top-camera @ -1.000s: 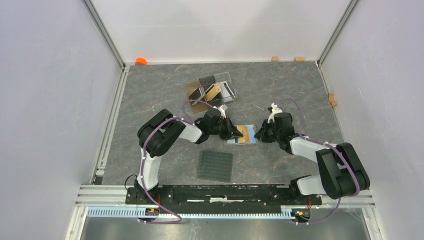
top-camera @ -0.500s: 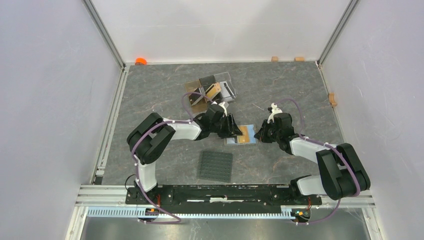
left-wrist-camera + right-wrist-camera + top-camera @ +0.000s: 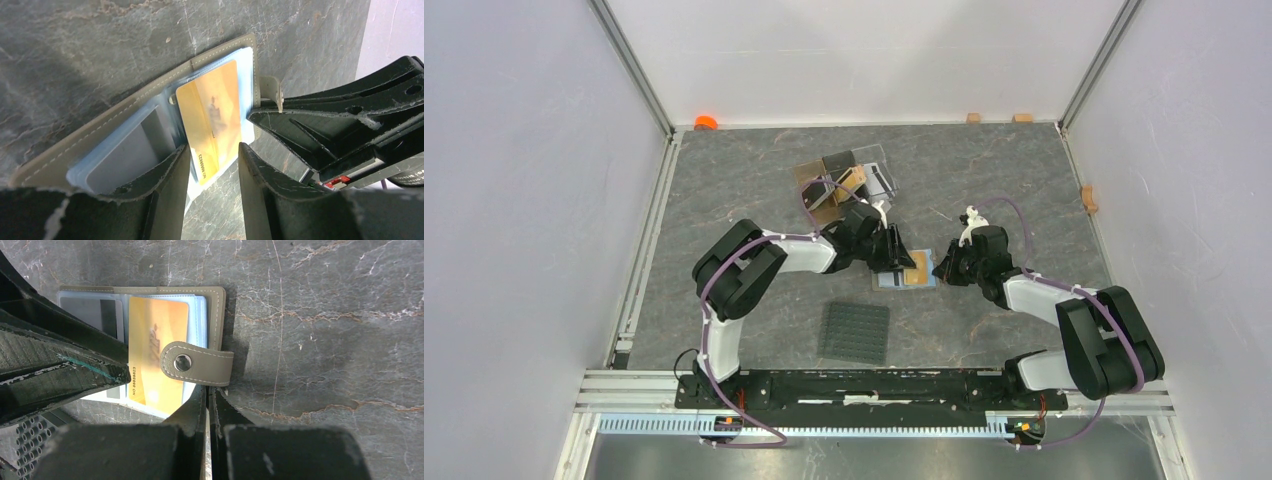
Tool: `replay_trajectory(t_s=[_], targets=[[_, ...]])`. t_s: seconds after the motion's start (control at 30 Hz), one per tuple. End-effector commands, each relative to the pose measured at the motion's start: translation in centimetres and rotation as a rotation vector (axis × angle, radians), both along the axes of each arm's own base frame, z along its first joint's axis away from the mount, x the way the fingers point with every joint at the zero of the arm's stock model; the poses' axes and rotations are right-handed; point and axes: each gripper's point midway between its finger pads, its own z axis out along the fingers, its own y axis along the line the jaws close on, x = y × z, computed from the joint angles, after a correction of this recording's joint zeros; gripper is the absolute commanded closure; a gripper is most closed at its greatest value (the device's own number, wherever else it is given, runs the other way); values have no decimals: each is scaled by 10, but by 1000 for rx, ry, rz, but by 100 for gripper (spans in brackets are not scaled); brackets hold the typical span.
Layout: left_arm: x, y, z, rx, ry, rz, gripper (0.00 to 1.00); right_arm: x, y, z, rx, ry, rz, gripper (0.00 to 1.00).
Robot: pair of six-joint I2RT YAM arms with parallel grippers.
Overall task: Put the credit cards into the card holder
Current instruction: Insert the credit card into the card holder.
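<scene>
What worries me most is the gold card [image 3: 212, 125] jamming. It is only part way into the holder's [image 3: 100, 132] right pocket, with its end jutting out toward the holder's middle fold, left in both wrist views. If I push it askew, it could buckle the clear sleeve or ride over it instead of going in. The tab [image 3: 197, 364] stands up at the holder's right edge, off the card. A shove could also slide the whole holder over the tabletop [image 3: 325, 365] unless my right side pins it (I cannot tell whether it presses down or merely touches).

My left end effector [image 3: 214, 150] comes in from the left of the top view, low and slanted. Its fingers are parted, the card's jutting end shows in the gap, and it grips nothing that I can see. My right end effector [image 3: 207, 390] reaches in from the right, clenched, with its tips just beneath the tab at the holder's right edge.

The holder lies open at the centre of the top view, between both end effectors, with a grey card [image 3: 125, 150] in its left pocket.
</scene>
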Motion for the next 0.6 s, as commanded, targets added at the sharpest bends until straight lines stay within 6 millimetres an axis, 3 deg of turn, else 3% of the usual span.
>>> replay_trajectory(t_s=[0.0, 0.2, 0.37, 0.57], targets=[[-8, 4, -31, 93, 28, -35, 52, -39, -21, -42, -122, 172, 0, 100], [-13, -19, -20, 19, 22, -80, 52, -37, -19, -39, -109, 159, 5, 100], [-13, -14, 0, 7, -26, -82, 49, -32, -17, -29, -94, 130, 5, 100], [-15, 12, 43, 46, -106, -73, 37, -29, -18, -13, -108, 101, 16, 76]])
